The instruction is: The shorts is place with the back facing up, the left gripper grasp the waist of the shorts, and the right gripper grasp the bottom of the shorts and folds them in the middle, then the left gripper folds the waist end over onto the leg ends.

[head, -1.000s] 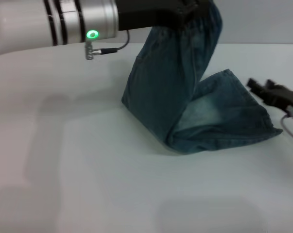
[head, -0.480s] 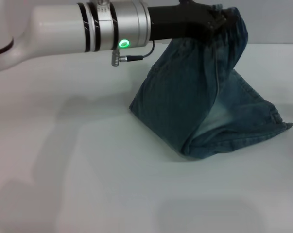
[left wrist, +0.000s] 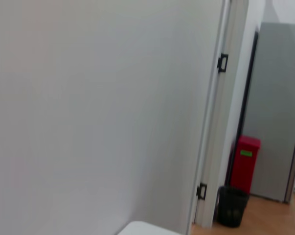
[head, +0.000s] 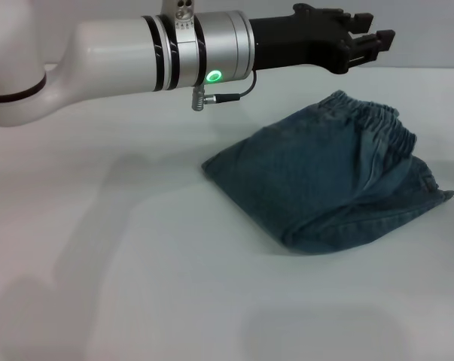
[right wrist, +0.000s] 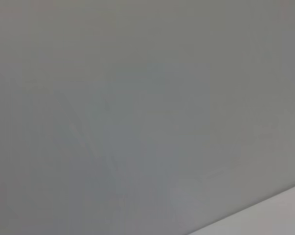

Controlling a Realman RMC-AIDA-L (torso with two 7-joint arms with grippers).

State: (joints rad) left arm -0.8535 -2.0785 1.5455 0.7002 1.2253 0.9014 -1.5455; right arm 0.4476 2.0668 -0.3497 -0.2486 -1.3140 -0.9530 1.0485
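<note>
White tabletop [head: 136,286], smooth and matte, fills most of the head view, with a pale grey wall behind it. Toward the robot's right side of the table lies a pair of faded blue denim shorts [head: 324,184], folded into a compact, slightly rumpled bundle. The gathered, darker blue elastic waist [head: 381,120] sits on top at the far right of the bundle, laid over the layers beneath. A stitched hem corner of the leg ends [head: 437,194] pokes out from underneath at the bundle's right edge.

Above and just behind the shorts hovers the left gripper [head: 373,39], a slim black two-finger claw on a silver cylindrical wrist with a glowing green ring light. Its jaws stand apart and hold nothing; it is clear of the fabric. The right gripper is nowhere to be seen in the head view. The left wrist view looks away across the room, showing a plain wall, a door frame, a red bin [left wrist: 244,164] and a black wastebasket [left wrist: 231,205].

Judging by how the shorts lie, the final fold looks done: waist end over leg ends. What remains is probably drawing the left arm away while the right gripper comes in to work at the waist end, taking care not to snag the waistband.
</note>
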